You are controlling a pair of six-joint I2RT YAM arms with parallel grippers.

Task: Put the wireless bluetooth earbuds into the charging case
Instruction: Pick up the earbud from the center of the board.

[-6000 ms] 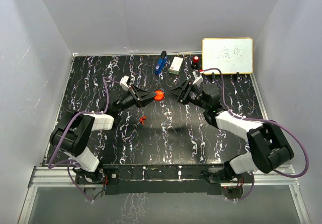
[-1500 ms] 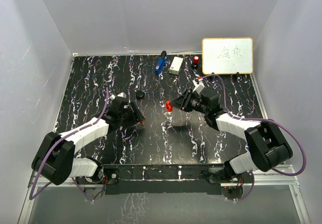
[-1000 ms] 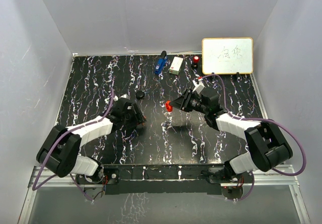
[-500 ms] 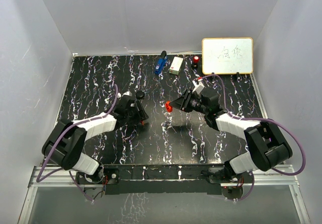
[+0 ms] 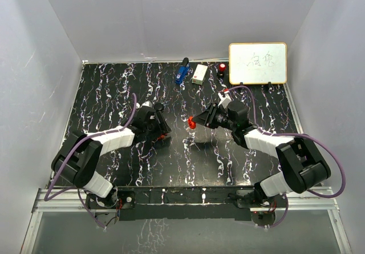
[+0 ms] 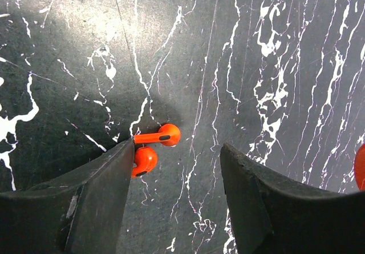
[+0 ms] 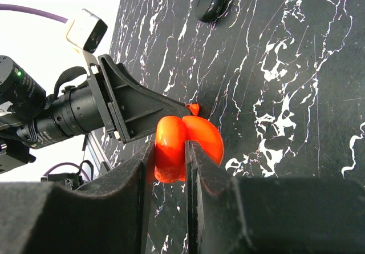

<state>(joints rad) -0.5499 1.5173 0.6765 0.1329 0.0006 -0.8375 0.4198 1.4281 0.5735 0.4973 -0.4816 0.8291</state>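
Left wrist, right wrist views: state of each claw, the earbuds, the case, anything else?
Earbuds: two, loose on the table, not in the case.
Left claw: open around the earbuds, gripping nothing.
Red case: gripped, looks hinged open.
Right claw: shut on the red case.
Black disc: flat on the table, untouched.

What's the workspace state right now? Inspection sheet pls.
Surface: black table with white veining.
Job's things: two red earbuds lying together on the table; red charging case in the right gripper.
Clutter: black disc; blue item, white box, red-capped piece, whiteboard at far edge.
Grippers: left gripper open, over the earbuds; right gripper shut on the case.
Cables: purple cables looped along both arms.
Surroundings: plain pale walls; nothing else seen.
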